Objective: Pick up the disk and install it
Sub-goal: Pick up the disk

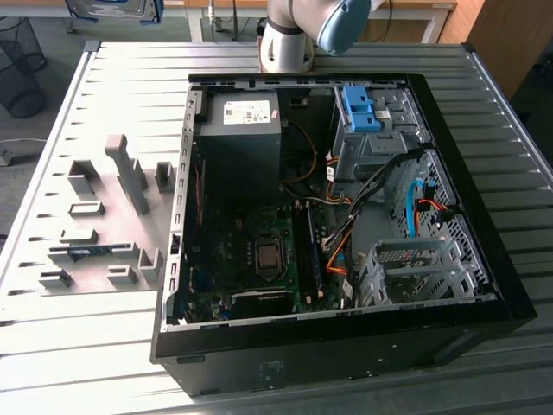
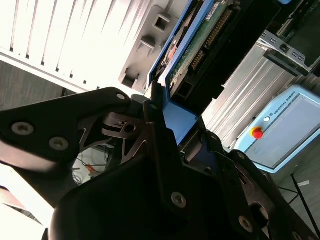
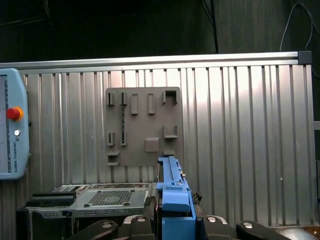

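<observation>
Clamping the disk [image 3: 172,192] by just its blue edge, the tool [image 2: 175,120] leaves most sticking out ahead, so it could twist or slip imo.

Robotics lab, slotted aluminium table [image 1: 112,86], open computer case [image 1: 346,363], teach pendant [image 3: 15,150]
</observation>
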`<state>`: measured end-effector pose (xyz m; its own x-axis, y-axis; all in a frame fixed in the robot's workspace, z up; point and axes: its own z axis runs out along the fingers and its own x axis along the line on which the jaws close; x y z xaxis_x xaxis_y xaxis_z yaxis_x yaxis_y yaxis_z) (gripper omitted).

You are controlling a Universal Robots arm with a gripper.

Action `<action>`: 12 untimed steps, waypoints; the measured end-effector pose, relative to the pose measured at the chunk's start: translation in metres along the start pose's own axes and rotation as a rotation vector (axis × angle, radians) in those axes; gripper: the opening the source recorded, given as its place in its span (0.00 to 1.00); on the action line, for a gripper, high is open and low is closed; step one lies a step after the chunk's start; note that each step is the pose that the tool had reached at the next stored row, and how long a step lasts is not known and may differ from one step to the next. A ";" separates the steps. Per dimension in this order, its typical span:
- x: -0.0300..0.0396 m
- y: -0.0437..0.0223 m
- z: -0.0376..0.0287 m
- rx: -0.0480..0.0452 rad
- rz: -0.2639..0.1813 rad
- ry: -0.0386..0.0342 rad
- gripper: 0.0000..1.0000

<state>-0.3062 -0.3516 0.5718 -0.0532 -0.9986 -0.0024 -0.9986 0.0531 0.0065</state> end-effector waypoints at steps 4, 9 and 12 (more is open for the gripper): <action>-0.0003 -0.0063 0.0000 0.0000 0.000 0.0000 0.37; -0.0007 -0.0129 -0.0001 0.0000 0.000 0.0000 0.37; -0.0007 -0.0131 -0.0001 0.0000 0.000 0.0000 0.37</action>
<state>-0.2931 -0.3516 0.5718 -0.0532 -0.9986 -0.0025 -0.9986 0.0532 0.0065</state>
